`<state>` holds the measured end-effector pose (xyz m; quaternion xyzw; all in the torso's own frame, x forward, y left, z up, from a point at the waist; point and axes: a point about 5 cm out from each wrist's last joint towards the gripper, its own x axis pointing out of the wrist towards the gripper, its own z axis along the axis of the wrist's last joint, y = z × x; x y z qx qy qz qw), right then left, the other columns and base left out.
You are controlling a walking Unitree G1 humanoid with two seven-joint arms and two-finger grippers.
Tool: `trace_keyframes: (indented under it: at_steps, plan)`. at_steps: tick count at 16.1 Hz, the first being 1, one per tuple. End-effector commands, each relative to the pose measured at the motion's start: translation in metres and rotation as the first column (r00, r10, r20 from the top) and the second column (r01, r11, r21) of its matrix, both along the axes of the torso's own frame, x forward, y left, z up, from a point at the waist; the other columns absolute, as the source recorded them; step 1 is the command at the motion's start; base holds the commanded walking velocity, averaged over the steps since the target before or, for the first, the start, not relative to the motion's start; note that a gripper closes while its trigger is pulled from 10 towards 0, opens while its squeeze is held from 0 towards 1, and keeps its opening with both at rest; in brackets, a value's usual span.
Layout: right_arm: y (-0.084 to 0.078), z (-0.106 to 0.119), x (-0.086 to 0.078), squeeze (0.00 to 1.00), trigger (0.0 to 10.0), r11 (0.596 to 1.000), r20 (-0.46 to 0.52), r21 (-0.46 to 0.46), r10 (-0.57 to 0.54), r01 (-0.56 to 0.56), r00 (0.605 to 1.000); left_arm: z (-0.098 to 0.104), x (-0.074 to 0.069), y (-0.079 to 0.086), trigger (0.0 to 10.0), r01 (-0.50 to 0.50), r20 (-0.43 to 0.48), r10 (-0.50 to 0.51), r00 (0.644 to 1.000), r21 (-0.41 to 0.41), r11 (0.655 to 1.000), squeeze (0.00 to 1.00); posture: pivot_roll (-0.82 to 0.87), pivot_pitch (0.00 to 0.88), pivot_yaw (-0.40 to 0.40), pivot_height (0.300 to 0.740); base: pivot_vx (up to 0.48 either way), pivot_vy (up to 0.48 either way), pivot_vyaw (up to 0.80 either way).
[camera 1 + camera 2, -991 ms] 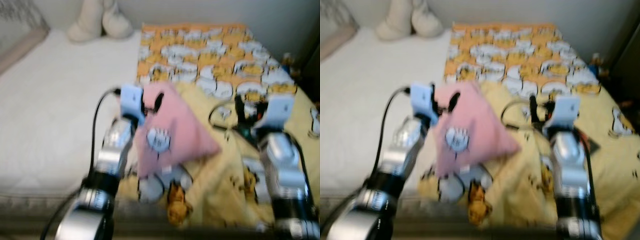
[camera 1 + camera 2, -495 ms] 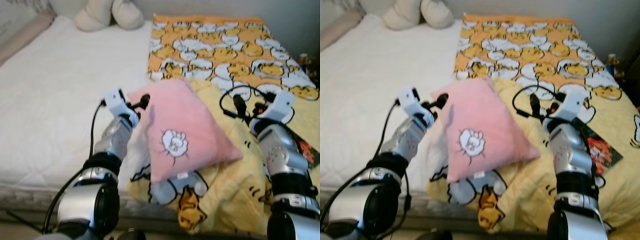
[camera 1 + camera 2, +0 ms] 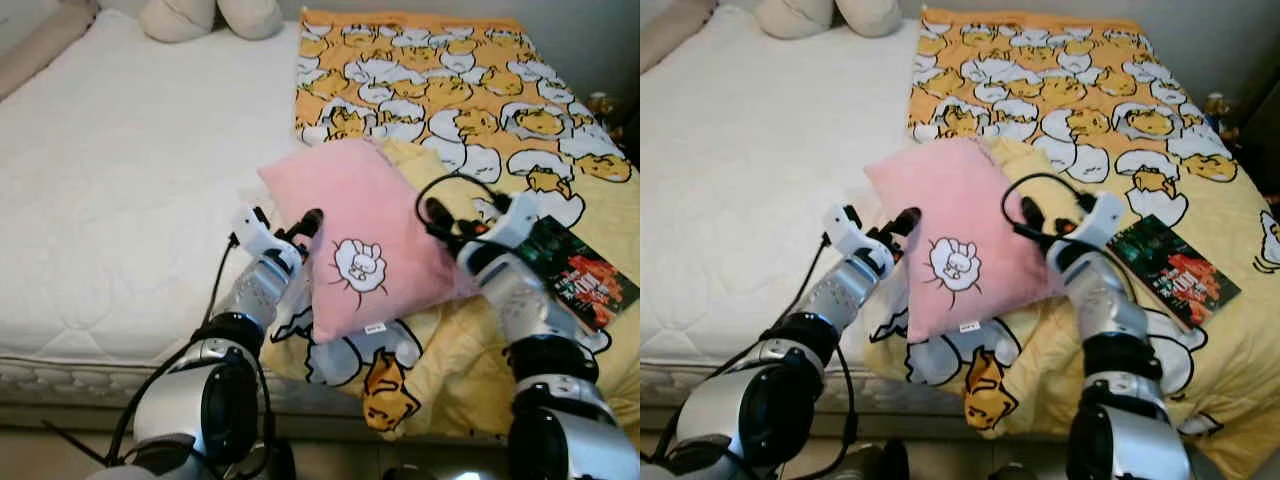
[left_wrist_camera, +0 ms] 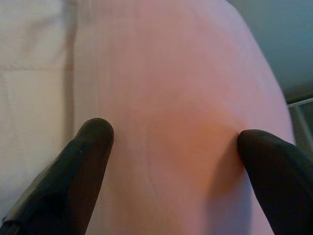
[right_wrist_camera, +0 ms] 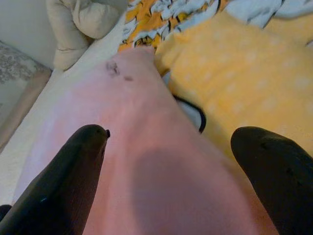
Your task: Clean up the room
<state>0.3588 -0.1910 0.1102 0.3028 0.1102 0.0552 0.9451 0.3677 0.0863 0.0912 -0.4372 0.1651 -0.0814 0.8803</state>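
Note:
A pink pillow (image 3: 360, 235) with a small white cartoon print lies between my two grippers, on the rumpled yellow blanket (image 3: 455, 340) at the bed's front edge. My left gripper (image 3: 300, 225) pushes on the pillow's left side with its fingers (image 4: 88, 161) spread open against the pink cloth. On the pillow's right side my right gripper (image 3: 440, 215) is open too, its fingers (image 5: 73, 171) close to the fabric.
The bare white mattress (image 3: 120, 180) takes up the bed's left half. An orange and yellow egg-print blanket (image 3: 450, 90) covers the right half. A dark green book (image 3: 575, 270) lies on it by my right arm. Cream cushions (image 3: 215, 15) sit at the far end.
The camera has shifted and the blur has cleared. Both arms have come lower and nearer the bed's front edge, with the pink pillow still lying between them.

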Motion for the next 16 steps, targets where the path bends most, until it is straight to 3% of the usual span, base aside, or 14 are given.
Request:
trace_keyframes:
  at_steps: [1, 3, 6, 7, 8, 9, 10, 13, 14, 16]
  plan:
    - [0.005, -0.002, 0.002, 0.0, 10.0, 1.0, -0.009, 0.02, 0.009, -0.009, 1.0, 0.0, -0.001, -0.01, 10.0, 0.027, -0.011, -0.028, 1.0, -0.043, 0.999, 0.0, -0.13, 0.147, 0.035, 0.74, 0.0, 0.0, 0.0]
    - [0.013, -0.006, 0.006, 0.0, 10.0, 0.999, -0.025, 0.045, 0.029, -0.028, 0.999, -0.009, -0.007, -0.017, 10.0, 0.033, -0.039, -0.034, 0.999, -0.036, 0.999, 0.0, -0.14, 0.136, 0.037, 0.74, 0.0, 0.0, 0.0]
    - [0.022, -0.03, 0.001, 0.0, 10.0, 0.998, -0.132, 0.048, 0.044, -0.038, 0.99, -0.021, -0.018, -0.034, 10.0, 0.069, -0.07, -0.072, 0.995, -0.036, 0.997, 0.0, -0.14, 0.13, 0.038, 0.74, 0.0, 0.0, 0.0]
    - [0.021, -0.033, 0.0, 0.0, 5.9, 0.998, -0.143, 0.059, 0.034, -0.026, 0.989, -0.025, -0.023, -0.043, 10.0, 0.096, -0.08, -0.099, 0.992, -0.041, 0.995, 0.0, -0.15, 0.133, 0.034, 0.74, 0.0, 0.0, 0.0]
    - [0.019, -0.034, 0.0, 0.0, 0.0, 0.997, -0.143, 0.072, 0.025, -0.015, 0.989, -0.029, -0.026, -0.047, 10.0, 0.115, -0.094, -0.117, 0.989, -0.033, 0.993, 0.0, -0.15, 0.132, 0.033, 0.74, 0.0, 0.0, 0.0]
    - [0.019, -0.034, 0.0, 0.0, 0.0, 0.997, -0.143, 0.079, 0.022, -0.011, 0.99, -0.03, -0.028, -0.048, 9.5, 0.119, -0.095, -0.121, 0.988, -0.032, 0.992, 0.0, -0.15, 0.132, 0.032, 0.74, 0.0, 0.0, 0.0]
    - [0.019, -0.035, 0.0, 0.0, 0.0, 0.996, -0.148, 0.085, 0.019, -0.006, 0.989, -0.033, -0.03, -0.049, 0.0, 0.126, -0.096, -0.129, 0.987, -0.034, 0.991, 0.0, -0.16, 0.131, 0.029, 0.74, 0.0, 0.0, 0.0]
    - [0.022, -0.042, -0.004, 0.0, 0.0, 0.995, -0.158, 0.096, 0.042, -0.027, 0.986, -0.034, -0.029, -0.044, 0.0, 0.084, -0.094, -0.09, 0.992, -0.061, 0.995, 0.0, -0.16, 0.129, 0.029, 0.74, 0.0, 0.0, 0.0]
    - [0.012, -0.037, -0.002, 0.0, 0.0, 0.985, -0.145, 0.159, -0.035, 0.058, 0.989, -0.034, -0.026, -0.034, 0.0, -0.005, -0.113, -0.008, 0.994, -0.108, 0.994, 0.0, -0.17, 0.124, 0.044, 0.74, 0.0, 0.0, 0.0]
    - [0.011, -0.034, 0.0, 0.0, 0.0, 0.976, -0.135, 0.195, -0.067, 0.093, 0.989, -0.035, -0.027, -0.033, 0.0, -0.017, -0.117, 0.005, 0.993, -0.103, 0.995, 0.0, -0.17, 0.124, 0.044, 0.74, 0.0, 0.0, 0.0]
